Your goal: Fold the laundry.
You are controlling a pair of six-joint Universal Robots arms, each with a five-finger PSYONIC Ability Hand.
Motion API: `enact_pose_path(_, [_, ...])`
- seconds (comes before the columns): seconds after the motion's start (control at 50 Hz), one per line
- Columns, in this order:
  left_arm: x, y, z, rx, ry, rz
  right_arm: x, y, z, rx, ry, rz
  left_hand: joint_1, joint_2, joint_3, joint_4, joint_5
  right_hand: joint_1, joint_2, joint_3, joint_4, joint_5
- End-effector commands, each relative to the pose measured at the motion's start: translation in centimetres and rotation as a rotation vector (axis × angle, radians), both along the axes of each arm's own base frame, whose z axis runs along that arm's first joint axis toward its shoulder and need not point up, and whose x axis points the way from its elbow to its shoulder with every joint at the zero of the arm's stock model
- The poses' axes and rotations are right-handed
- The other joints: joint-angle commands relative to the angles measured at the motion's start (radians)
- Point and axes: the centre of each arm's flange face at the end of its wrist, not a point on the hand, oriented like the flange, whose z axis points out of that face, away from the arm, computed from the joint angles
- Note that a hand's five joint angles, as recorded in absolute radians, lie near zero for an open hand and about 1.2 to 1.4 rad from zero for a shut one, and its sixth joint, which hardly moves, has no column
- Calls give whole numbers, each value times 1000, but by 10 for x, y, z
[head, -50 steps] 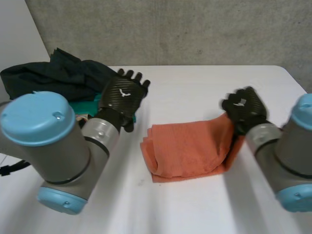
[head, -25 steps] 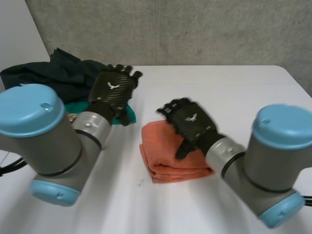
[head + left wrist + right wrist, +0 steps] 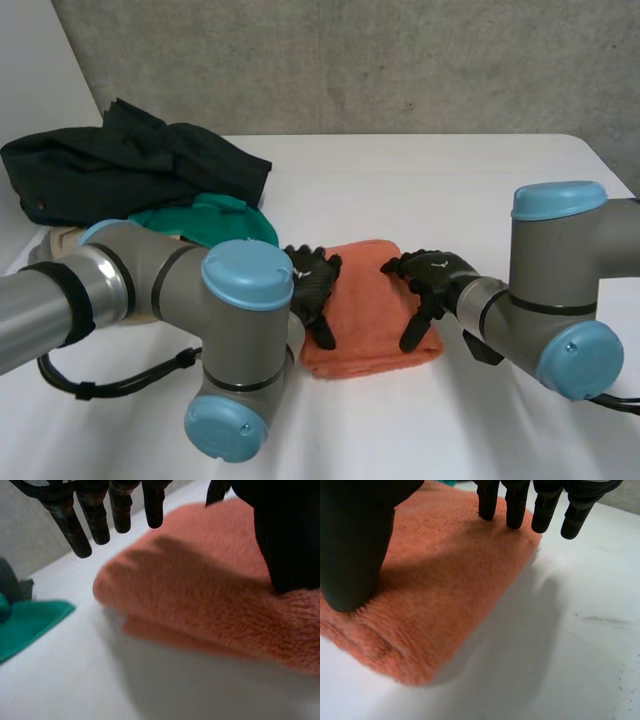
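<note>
An orange towel point(image 3: 365, 305) lies folded in a thick block on the white table point(image 3: 450, 180). My left hand point(image 3: 312, 290) rests on the towel's left edge, open with straight fingers. My right hand point(image 3: 430, 282) rests on its right edge, also open. In the left wrist view the thumb point(image 3: 285, 535) presses the orange towel point(image 3: 200, 595) and the fingers point(image 3: 100, 515) hover straight over its far end. In the right wrist view the thumb point(image 3: 355, 545) sits on the towel point(image 3: 445, 590) and the fingertips point(image 3: 515, 507) touch its far edge.
A dark heap of clothes point(image 3: 130, 165) lies at the back left, with a green cloth point(image 3: 205, 220) and a beige piece point(image 3: 60, 242) in front of it. The green cloth point(image 3: 25, 625) lies just beyond the towel's left side. A concrete wall rises behind the table.
The right hand carried the towel's raised right edge over to the left, let it go, and moved back to the right edge. The left hand came down from the clothes heap to the left edge.
</note>
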Motion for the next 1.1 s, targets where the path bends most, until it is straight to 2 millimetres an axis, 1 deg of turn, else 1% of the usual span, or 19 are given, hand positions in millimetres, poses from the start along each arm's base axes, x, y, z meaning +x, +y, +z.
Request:
enact_pose_path(0.02, [8, 7, -8, 21, -103, -19, -1, -3, 1, -83, 98, 42, 4, -8, -13, -6, -28, -50, -30, -35, -35, -47])
enact_pose_path(0.12, [4, 6, 3, 1, -77, -33, -8, -6, 9, -107, 105, -7, -11, -22, -27, -21, -42, -50, -30, -35, -35, -47])
enact_pose_path(0.14, [2, 6, 11, -12, -55, -48, -11, -6, 14, -122, 100, -22, -14, -25, -30, -24, -45, -50, -30, -35, -35, -47])
enact_pose_path(0.2, [-2, 3, 41, -68, 13, -73, -14, -5, 18, -143, 78, -50, -14, -25, -30, -24, -45, -50, -30, -35, -35, -47])
enact_pose_path(0.22, [-1, -1, 64, -108, 63, -89, -17, -2, 21, -158, 55, -78, -14, -25, -30, -24, -45, -50, -30, -35, -35, -47])
enact_pose_path(0.24, [0, -3, 76, -130, 90, -98, -19, -2, 24, -173, 40, -93, -14, -25, -30, -24, -45, -50, -30, -35, -35, -47])
enact_pose_path(0.28, [1, -8, 95, -166, 133, -124, -27, -3, 29, -192, 11, -143, -8, -19, -24, -18, -39, -50, -30, -35, -35, -47])
enact_pose_path(0.3, [2, -13, 108, -193, 170, -154, -37, -5, 31, -192, -7, -191, -2, -13, -19, -12, -34, -50, -30, -35, -35, -47])
enact_pose_path(0.34, [1, -16, 118, -212, 204, -208, -46, -4, 29, -166, -23, -227, 1, -10, -16, -9, -31, -50, -30, -35, -35, -47])
enact_pose_path(0.36, [-1, -14, 126, -220, 230, -285, -53, 0, 22, -124, -36, -255, 1, -10, -16, -9, -31, -50, -30, -35, -35, -47])
enact_pose_path(0.42, [-7, -5, 132, -204, 262, -439, -60, 8, 10, -52, -69, -285, 7, -5, -10, -3, -25, -50, -30, -35, -35, -47])
enact_pose_path(0.44, [-11, 5, 134, -183, 282, -540, -60, 15, 3, -4, -98, -289, 7, -5, -10, -3, -25, -50, -30, -35, -35, -47])
enact_pose_path(0.48, [-14, 19, 132, -134, 298, -678, -59, 24, -5, 60, -153, -273, 9, -2, -7, -1, -22, -50, -30, -35, -35, -47])
enact_pose_path(0.52, [-15, 28, 133, -91, 310, -755, -56, 30, -10, 104, -197, -248, 24, 13, 8, 14, -7, -50, -30, -35, -35, -47])
enact_pose_path(0.66, [-13, 26, 133, -75, 310, -712, -49, 30, -15, 105, -280, -219, 18, 7, 2, 8, -13, -13, 6, 2, 1, -10])
enact_pose_path(0.82, [-12, 24, 131, -73, 303, -685, -43, 24, -25, 95, -285, -205, 21, 10, 5, 11, -10, 75, 94, 90, 89, 78])
enact_pose_path(0.96, [-12, 25, 129, -67, 301, -685, -26, 27, -33, 83, -282, -153, 21, 10, 5, 11, -10, 166, 185, 181, 180, 169])
enact_pose_path(1.04, [-12, 26, 129, -65, 300, -686, -23, 26, -36, 85, -280, -147, 21, 10, 5, 11, -10, 186, 206, 202, 201, 189])
enact_pose_path(1.1, [-11, 25, 128, -64, 300, -683, -18, 26, -34, 73, -283, -128, 24, 13, 8, 14, -7, 291, 311, 307, 306, 294])
